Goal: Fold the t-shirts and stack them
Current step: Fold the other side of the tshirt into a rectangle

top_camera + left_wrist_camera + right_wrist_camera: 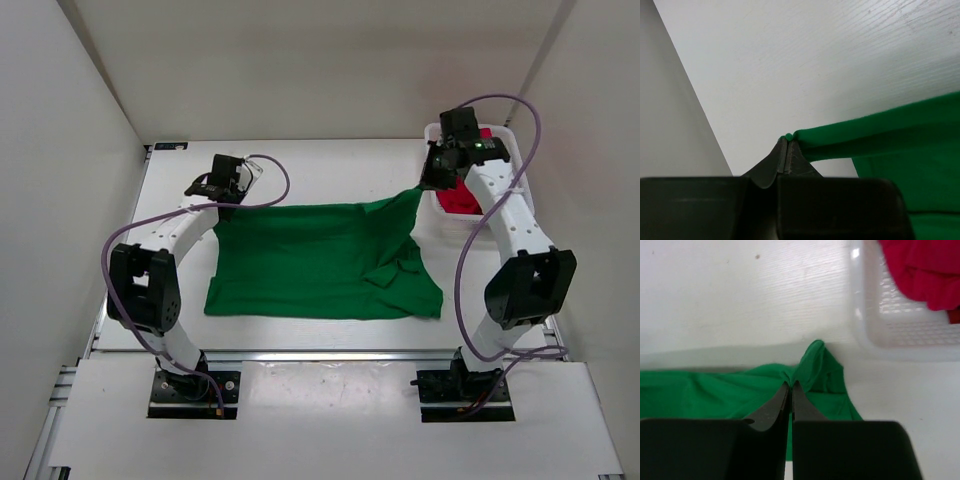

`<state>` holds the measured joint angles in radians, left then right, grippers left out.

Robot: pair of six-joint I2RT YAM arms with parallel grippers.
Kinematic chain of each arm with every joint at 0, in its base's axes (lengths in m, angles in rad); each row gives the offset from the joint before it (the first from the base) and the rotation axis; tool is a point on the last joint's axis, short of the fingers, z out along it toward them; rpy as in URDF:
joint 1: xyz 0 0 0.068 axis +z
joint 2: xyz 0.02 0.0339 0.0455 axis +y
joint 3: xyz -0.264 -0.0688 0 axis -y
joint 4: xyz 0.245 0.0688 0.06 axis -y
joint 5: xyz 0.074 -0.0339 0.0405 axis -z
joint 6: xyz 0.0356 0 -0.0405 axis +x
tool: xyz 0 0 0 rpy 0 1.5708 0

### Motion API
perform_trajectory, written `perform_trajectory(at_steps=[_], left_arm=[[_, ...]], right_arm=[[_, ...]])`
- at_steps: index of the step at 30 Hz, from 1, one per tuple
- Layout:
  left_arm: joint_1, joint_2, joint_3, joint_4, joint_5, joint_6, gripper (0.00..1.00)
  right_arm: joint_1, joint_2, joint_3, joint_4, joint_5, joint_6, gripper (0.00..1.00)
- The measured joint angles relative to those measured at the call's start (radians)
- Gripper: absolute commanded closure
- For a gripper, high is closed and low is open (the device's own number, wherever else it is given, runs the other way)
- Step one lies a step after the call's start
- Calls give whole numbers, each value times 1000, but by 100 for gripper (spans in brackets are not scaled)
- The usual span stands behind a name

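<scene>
On the surface (pixel 340 170) lies the green t-shirt (pixel 310 260), its far corners pinched in the closed left claw (pixel 785 145) and right claw (pixel 791 386). Both should move evenly, keeping the far edge taut, to fold straight.

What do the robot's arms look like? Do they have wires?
The left arm and right arm have white links and chunky black joints. A thin purple cable loops along each. The left gripper and right gripper are black, each with two dark fingers tapering to a tip. A tiny green light glows near the right wrist.
</scene>
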<state>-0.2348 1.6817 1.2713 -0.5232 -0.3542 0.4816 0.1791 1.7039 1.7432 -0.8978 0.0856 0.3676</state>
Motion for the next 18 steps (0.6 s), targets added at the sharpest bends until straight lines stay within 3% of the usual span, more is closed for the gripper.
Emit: perform_trajectory(at_steps=[3,11,18], left_arm=[[-2,-32,-26,6,-2,12,100],[-11,-261,-289,12,-2,99,100],[-31,-297,-463,15,-2,146,100]], right_arm=[[47,-16,-76,54,-19,13,100],[48,-291,-606,126,-108,85,100],[79,-436,-866,171,-183,154,100]])
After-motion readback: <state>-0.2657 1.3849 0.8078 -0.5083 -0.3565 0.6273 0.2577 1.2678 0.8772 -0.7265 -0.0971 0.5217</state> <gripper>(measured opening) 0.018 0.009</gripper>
